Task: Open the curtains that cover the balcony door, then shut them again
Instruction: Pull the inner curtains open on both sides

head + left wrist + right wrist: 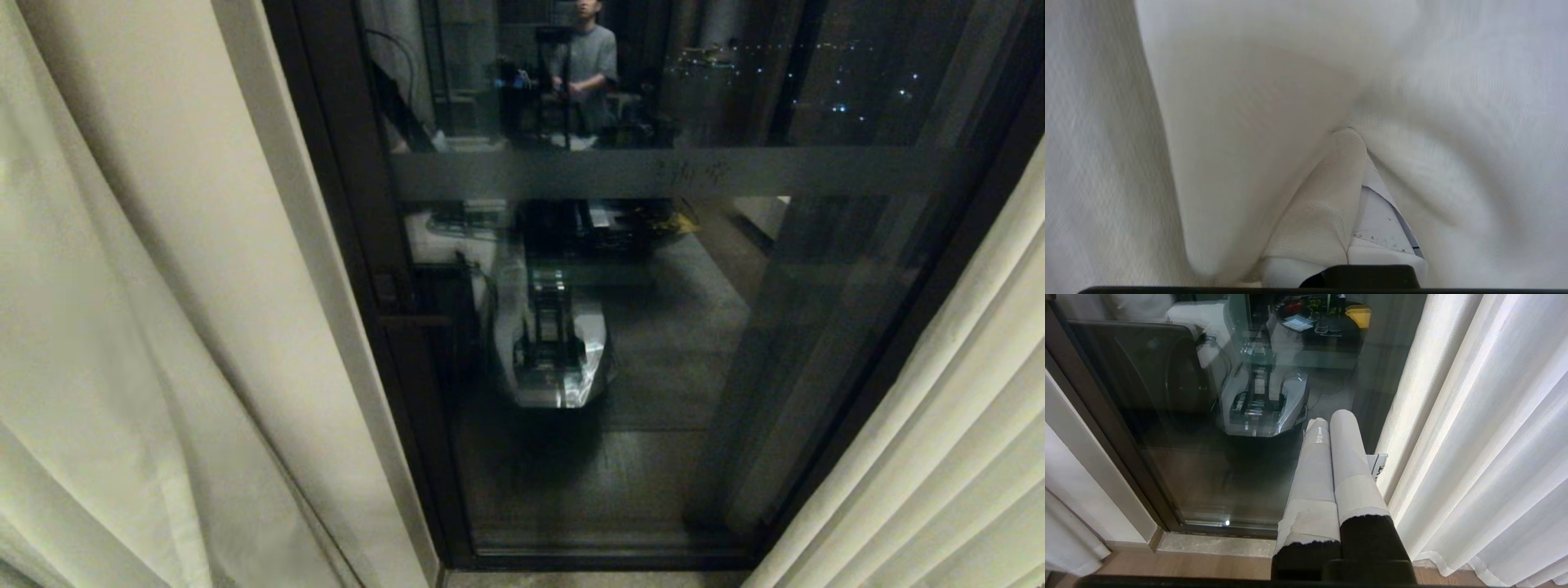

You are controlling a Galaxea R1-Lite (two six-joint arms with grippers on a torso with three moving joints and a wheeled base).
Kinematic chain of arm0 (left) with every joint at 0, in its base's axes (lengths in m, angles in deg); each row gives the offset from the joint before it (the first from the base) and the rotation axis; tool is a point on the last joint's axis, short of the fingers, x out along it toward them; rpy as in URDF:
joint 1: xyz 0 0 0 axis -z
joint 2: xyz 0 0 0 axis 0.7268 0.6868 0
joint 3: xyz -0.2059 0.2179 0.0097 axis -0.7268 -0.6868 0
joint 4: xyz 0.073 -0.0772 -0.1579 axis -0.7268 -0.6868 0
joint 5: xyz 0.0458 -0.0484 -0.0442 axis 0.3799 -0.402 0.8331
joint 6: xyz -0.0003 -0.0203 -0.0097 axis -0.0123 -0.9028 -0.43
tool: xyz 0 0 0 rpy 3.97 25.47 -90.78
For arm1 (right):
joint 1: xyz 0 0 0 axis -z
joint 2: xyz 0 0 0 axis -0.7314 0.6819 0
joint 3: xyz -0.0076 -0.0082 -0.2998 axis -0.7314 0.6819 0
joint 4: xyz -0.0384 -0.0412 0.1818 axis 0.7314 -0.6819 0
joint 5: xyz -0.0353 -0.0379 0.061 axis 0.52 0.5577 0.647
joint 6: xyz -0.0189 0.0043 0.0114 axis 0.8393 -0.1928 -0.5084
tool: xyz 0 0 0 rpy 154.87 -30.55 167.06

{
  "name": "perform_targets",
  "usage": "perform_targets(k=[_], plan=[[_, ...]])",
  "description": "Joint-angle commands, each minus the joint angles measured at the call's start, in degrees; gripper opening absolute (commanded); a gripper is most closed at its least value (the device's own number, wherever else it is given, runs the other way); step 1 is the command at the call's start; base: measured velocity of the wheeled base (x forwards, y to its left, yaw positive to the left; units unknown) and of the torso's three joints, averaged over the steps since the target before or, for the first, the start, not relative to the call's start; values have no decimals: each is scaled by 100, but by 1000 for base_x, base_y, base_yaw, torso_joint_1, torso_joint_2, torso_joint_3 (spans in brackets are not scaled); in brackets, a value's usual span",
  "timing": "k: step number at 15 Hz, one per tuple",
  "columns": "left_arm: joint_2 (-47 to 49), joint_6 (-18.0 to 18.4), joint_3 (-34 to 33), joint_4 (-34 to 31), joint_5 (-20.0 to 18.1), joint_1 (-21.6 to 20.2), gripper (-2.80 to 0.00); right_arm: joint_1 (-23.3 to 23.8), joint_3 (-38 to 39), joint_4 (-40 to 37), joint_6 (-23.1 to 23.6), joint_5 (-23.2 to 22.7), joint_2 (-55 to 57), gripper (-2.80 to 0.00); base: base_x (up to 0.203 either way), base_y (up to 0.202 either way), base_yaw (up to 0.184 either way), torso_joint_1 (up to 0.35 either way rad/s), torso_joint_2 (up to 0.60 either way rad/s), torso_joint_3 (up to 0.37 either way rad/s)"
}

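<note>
Curtains: left panel (122, 327) and right panel (939, 457) hang drawn to either side, and the balcony door (620, 343) stands bare between them, dark glass reflecting the room. Left gripper (1349, 163) is buried in the left panel's cloth, jaws pinched together on a fold of it; right gripper (1331, 428) hangs parked near the right panel, jaws closed on nothing. Judgement: the closing pull should run level along the rail, steady, keeping the fold clamped so it cannot slip free.
</note>
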Motion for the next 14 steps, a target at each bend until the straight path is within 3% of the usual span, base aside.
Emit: perform_targets(k=[1, 9, 10, 14], plan=[[-205, -6, -48, 26, -93, 168, -280, 0, 1, 0, 5, -3, 9, -280, 0, 0, 0, 0, 0, 0], [-300, -6, -89, 18, -75, 396, -280, 0, 1, 0, 5, -3, 9, -280, 0, 0, 0, 0, 0, 0], [-311, -6, -141, 21, -82, 396, 0, 0, 1, 0, 5, -3, 9, -280, 0, 0, 0, 0, 0, 0], [-589, -6, -630, 35, -81, 396, 0, 0, 1, 0, 5, -3, 9, -280, 0, 0, 0, 0, 0, 0]])
